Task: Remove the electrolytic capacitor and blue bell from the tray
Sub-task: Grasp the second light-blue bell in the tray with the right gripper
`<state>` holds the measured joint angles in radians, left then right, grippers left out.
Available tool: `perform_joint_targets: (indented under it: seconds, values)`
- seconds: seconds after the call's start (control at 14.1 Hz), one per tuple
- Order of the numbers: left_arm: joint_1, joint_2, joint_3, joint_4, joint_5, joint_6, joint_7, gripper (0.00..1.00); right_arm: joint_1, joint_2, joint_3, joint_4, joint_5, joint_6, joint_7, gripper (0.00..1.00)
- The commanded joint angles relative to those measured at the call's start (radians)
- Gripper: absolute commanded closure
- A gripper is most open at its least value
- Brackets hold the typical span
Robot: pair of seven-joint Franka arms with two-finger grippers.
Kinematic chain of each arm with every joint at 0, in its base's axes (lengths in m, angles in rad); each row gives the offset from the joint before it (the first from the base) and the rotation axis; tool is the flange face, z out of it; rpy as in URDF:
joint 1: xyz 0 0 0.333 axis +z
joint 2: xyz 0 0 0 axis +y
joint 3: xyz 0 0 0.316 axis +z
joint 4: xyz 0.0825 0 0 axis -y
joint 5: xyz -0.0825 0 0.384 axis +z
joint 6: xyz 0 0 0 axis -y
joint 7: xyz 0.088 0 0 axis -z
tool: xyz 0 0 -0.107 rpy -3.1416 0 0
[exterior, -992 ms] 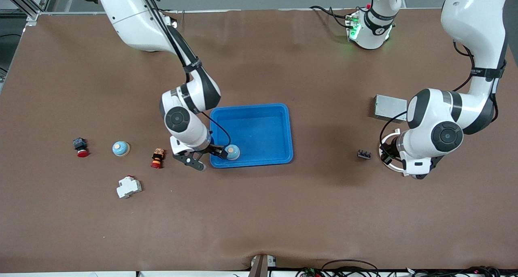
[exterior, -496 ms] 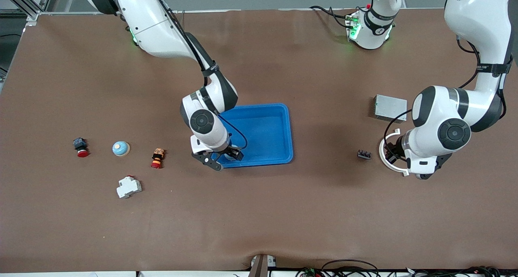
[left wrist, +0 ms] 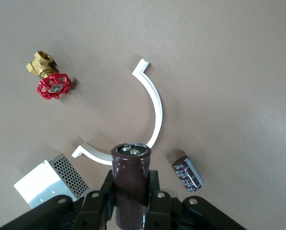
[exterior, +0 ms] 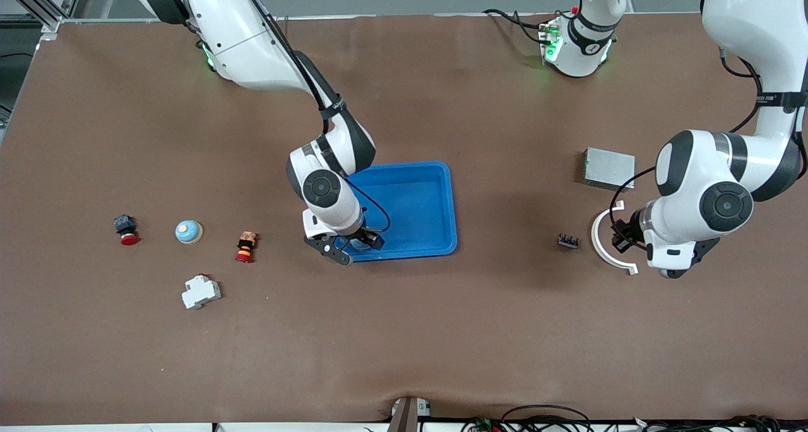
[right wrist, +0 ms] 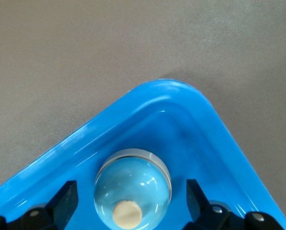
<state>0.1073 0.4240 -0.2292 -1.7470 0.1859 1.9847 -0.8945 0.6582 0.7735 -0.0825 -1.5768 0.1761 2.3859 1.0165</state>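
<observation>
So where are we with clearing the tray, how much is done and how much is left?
Roughly halfway. The left gripper is shut on the electrolytic capacitor, already out of the tray and over the table by the white curved piece. The right gripper is open, its fingers either side of the blue bell, which sits in the tray corner. Left: setting down the capacitor, then grasping and removing the bell.

High front camera facing your robots across the surface; wrist cameras close above, tray shared.
</observation>
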Motion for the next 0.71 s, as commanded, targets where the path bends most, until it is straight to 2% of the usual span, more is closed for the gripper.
perform_joint_targets:
  seconds: [0.0, 0.35, 0.42, 0.5, 0.64]
  values:
    - [0.002, -0.024, -0.002, -0.009, 0.02, -0.02, 0.011, 1.0, 0.011, 0.018, -0.01, 0.026, 0.003, -0.011, 0.022, 0.0]
    - [0.002, -0.03, -0.002, -0.009, 0.02, -0.038, 0.012, 1.0, 0.021, 0.018, -0.01, 0.024, 0.002, -0.008, 0.068, 0.0]
    - [0.002, -0.03, -0.002, -0.009, 0.02, -0.04, 0.012, 1.0, 0.021, 0.018, -0.01, 0.024, 0.002, -0.007, 0.068, 0.08]
    - [0.002, -0.03, -0.002, -0.009, 0.02, -0.04, 0.011, 1.0, 0.024, 0.018, -0.01, 0.024, 0.0, -0.007, 0.067, 0.22]
    - [0.002, -0.025, -0.002, -0.012, 0.02, -0.04, 0.011, 1.0, 0.026, 0.015, -0.01, 0.026, 0.0, -0.008, 0.067, 0.7]
